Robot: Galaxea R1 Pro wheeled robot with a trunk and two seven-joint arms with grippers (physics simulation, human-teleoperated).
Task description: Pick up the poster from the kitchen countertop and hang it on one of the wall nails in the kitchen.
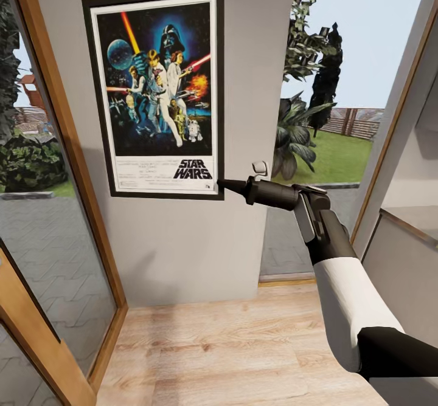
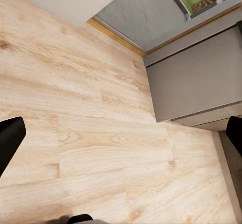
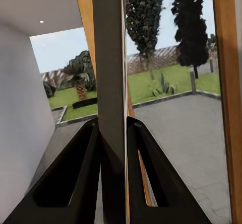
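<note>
The Star Wars poster (image 1: 159,90) stands upright in front of the grey wall panel (image 1: 182,242), black frame and white border in full sight. My right gripper (image 1: 221,183) reaches in from the right and is shut on the poster's lower right corner. In the right wrist view the two dark fingers (image 3: 75,173) press on either side of the poster (image 3: 108,58), seen edge-on, with the gripper (image 3: 112,126) closed around it. A small pale part of my right gripper shows just right of the frame. My left gripper (image 2: 121,138) hangs open over the wooden floor, nothing between its fingers.
Glass panes in wooden frames (image 1: 61,151) flank the wall panel, with garden and paving outside. A grey cabinet front (image 2: 201,78) stands at the right, near a wooden door sill (image 2: 116,35). Pale wooden floor (image 1: 243,351) lies below the poster.
</note>
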